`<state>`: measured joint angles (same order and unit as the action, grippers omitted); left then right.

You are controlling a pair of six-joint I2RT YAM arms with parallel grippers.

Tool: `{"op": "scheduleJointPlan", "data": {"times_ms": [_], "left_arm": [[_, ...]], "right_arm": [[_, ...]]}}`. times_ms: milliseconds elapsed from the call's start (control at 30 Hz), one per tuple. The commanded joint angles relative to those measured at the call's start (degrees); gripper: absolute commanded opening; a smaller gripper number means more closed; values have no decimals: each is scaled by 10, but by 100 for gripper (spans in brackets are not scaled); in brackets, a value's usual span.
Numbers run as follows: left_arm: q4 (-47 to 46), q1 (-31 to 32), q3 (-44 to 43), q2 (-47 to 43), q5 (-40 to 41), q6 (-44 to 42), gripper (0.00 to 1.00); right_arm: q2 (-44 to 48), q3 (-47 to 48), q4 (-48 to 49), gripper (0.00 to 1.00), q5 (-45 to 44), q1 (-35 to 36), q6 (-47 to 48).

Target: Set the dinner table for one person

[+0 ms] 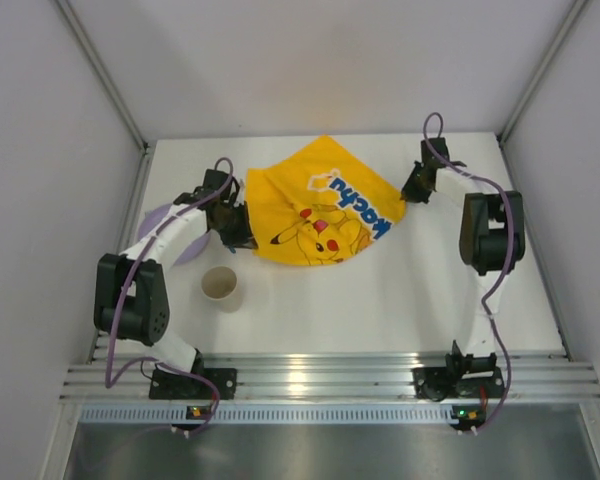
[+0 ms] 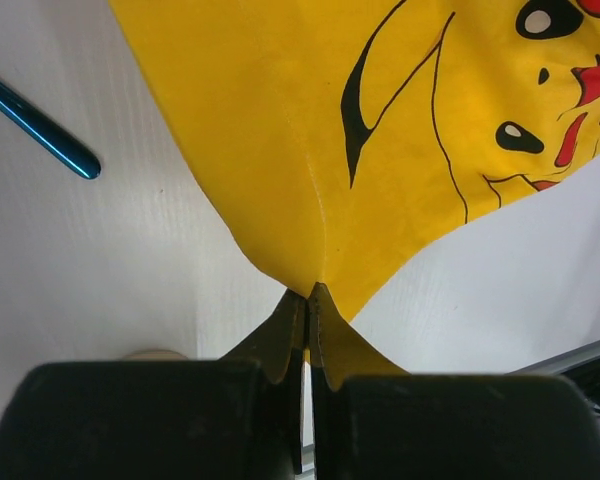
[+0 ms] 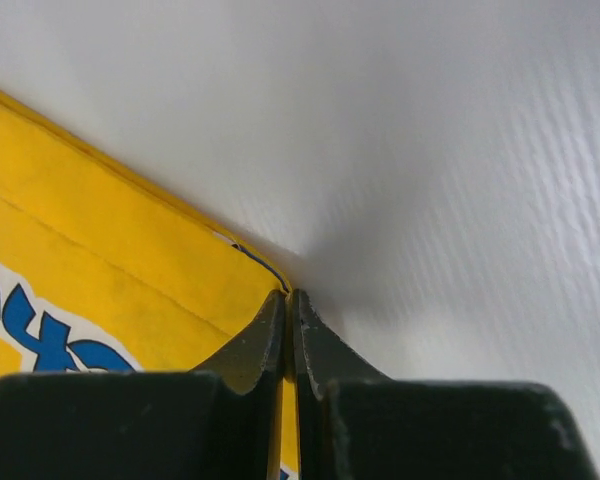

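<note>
The yellow Pikachu-print cloth (image 1: 315,205) lies rumpled at the middle back of the white dinner table (image 1: 380,300). My left gripper (image 1: 238,232) is shut on the cloth's left corner; in the left wrist view (image 2: 310,292) the yellow fabric (image 2: 380,130) fans out from the pinched tip. My right gripper (image 1: 410,188) is shut on the cloth's right corner; in the right wrist view (image 3: 288,295) the hemmed edge (image 3: 110,270) runs into the closed fingers.
A cream cup (image 1: 221,288) stands on the table near the left arm. A pale purple plate (image 1: 170,230) lies partly under the left arm. A blue metallic utensil handle (image 2: 35,122) lies left of the cloth. The silver rail (image 1: 330,380) runs along the near edge.
</note>
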<state>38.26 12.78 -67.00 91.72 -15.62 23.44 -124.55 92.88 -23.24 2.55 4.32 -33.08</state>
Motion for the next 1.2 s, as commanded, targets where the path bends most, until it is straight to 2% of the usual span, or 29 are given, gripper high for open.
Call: {"op": "scheduleJointPlan", "data": {"times_ms": [0,267,500,633,733,800,833,933,967,1167], "left_arm": [[-5,-3,11,-8,2,17,0],[22,-3,-13,20,31,20,0],[56,-4,-29,32,71,28,0],[66,-4,-14,22,81,49,0],[66,-3,5,1,92,62,0],[67,-3,13,-24,99,71,0],[66,-3,21,-33,99,77,0],[66,-2,33,-66,95,92,0],[73,-2,35,-73,95,99,0],[78,1,82,-135,93,136,0]], "right_arm": [[76,-45,-20,0,-39,-60,4],[269,-218,-50,0,-61,-180,-24],[367,-371,-74,0,-4,-166,-30],[436,-471,-79,0,-5,-145,-23],[483,-502,-80,0,-18,-146,-6],[485,-495,-87,0,-19,-146,8],[487,-479,-89,10,-20,-147,24],[497,-433,-88,29,-23,-149,49],[495,-420,-87,32,-23,-149,52],[441,-315,-115,43,-20,-148,63]]}}
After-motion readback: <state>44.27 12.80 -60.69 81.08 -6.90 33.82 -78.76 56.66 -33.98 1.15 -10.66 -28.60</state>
